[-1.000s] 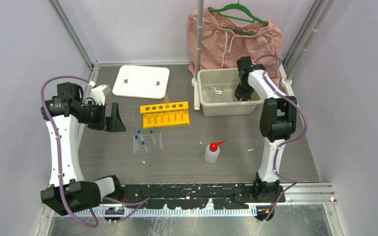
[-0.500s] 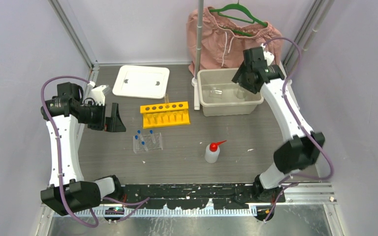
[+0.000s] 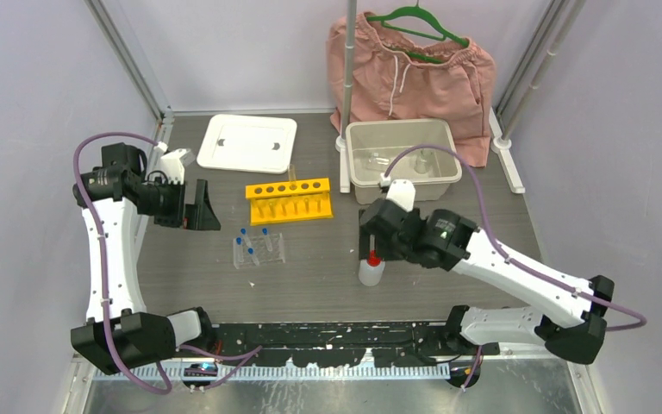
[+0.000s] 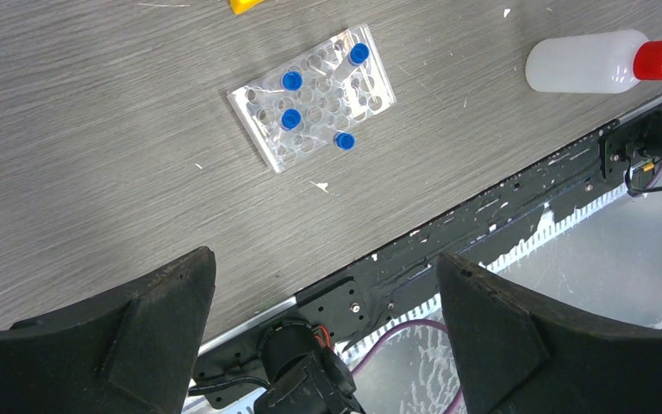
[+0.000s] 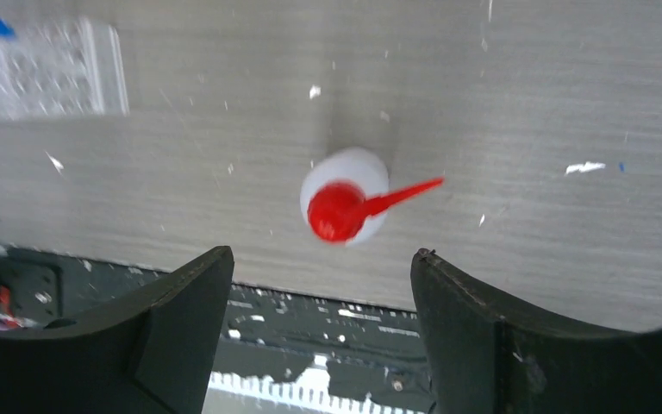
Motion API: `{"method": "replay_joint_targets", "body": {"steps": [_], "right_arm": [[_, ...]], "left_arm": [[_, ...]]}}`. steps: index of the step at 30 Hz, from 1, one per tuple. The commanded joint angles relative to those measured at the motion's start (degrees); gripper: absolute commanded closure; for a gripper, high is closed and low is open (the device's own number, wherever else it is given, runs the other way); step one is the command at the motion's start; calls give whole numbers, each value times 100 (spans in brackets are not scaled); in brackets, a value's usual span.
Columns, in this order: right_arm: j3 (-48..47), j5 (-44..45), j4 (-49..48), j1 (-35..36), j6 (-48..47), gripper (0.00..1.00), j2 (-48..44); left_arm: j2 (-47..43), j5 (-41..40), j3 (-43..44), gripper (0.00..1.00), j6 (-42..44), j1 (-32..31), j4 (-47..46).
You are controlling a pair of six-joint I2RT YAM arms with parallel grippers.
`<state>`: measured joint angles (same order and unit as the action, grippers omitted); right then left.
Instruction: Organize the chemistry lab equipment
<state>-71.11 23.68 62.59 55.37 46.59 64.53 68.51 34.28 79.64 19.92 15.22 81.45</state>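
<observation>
1. Right end effector (image 5: 319, 254): released, jaws apart, nothing between the pads. It hangs over the white squeeze bottle (image 5: 345, 203), not touching it.
2. Squeeze bottle stands upright on the worktop (image 3: 448, 216), front centre, near the front rail. In the right wrist view its red nozzle (image 5: 396, 191) points right.
3. Left end effector (image 4: 325, 260): released, jaws spread wide, empty. In the top view it hangs above the left side of the worktop, well apart from every item.
4. Clear rack (image 4: 310, 108) lies flat on the worktop, left of the bottle, in front of the yellow rack (image 3: 289, 200).
5. Four blue-capped tubes (image 4: 291, 80) sit in the clear rack; one is at its near edge.
6. Yellow rack: mid worktop, between the white lid (image 3: 247, 142) and the beige tub (image 3: 396, 188). Row of round holes on top.
7. Beige tub: back right, open. Clear glass pieces (image 3: 425, 161) inside; too small to tell the exact type.
8. White lid lies flat at back left, apart from the tub.
9. Pink shorts (image 3: 414, 78) on a green hanger (image 3: 414, 15) hang behind the tub.
</observation>
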Motion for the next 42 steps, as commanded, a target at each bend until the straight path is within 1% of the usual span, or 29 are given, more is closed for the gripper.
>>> {"method": "replay_joint_targets", "body": {"steps": [1,5,8,13,16,19,21,25,27,28,30,33,35,39,41,42], "right_arm": [[211,829,493,774,1016,19,101],[439,834,144,839,1072,19,383],[443,1057,-76,840,923,20,796],[383,1522,-260,836,825,30,1458],[499,1658,-424,826,824,34,1633],[573,1738,-482,811,848,40,1769],[631,1745,-528,816,891,49,1761],[622,1715,-501,789,934,78,1493],[460,1610,-409,694,873,90,1272],[353,1492,-362,606,808,95,1155],[101,1013,-343,297,598,99,875],[-361,96,-421,-493,145,99,444],[-819,-508,-379,-1136,-192,99,338],[-1972,-1327,-205,-2379,-766,99,728],[-2424,-1659,-263,-2918,-894,99,1036],[-2595,-1965,-348,-3292,-892,99,1215]], "left_arm": [[3,139,79,1,-13,7,-151],[4,210,79,1,-81,13,-151],[-17,178,72,1,-56,7,-129],[-44,110,81,1,-19,11,-71],[-63,80,117,1,-2,8,-42],[-66,70,164,1,-1,13,-33],[-59,76,177,1,-1,15,-24],[-42,77,184,1,-3,11,-24],[-40,78,169,1,-3,8,-25],[-40,76,159,1,-10,13,-39],[-37,73,165,1,-9,15,-41],[-47,72,196,1,-15,8,-33],[-48,69,221,1,-7,7,-19],[-66,58,229,1,-14,8,-2],[-65,77,233,1,-23,9,-6],[-65,90,243,1,-23,8,-6]]}}
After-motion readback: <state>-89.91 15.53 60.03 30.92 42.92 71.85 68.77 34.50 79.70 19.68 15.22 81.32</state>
